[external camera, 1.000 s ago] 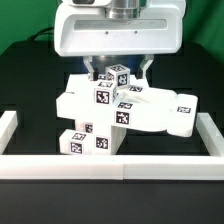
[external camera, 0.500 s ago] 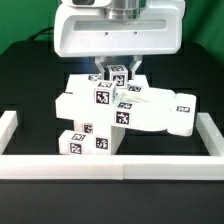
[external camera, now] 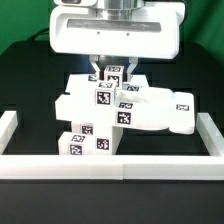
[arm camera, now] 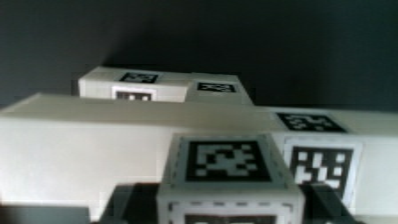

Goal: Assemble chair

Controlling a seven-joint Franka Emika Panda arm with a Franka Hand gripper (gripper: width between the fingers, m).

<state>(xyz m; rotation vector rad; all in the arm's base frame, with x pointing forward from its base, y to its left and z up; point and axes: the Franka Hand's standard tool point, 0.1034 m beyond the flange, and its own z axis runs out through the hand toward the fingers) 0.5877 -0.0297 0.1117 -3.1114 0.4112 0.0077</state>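
The chair lies in white tagged parts on the black table. My gripper hangs over the pile at the back, shut on a small block with one dark finger against each side. In the wrist view that small block fills the space between the fingers, its tag facing the camera. Just in front of the block in the exterior view lies a wide flat slab, resting on a lower tagged leg frame. The slab also shows in the wrist view, with another tagged piece beyond it.
A low white border wall runs along the front and turns up both sides of the exterior view. The slab's end reaches close to the wall on the exterior view's right.
The fingers stood wide apart either side of the small block a second ago; they have closed in onto it. The slab and leg frame have moved slightly.
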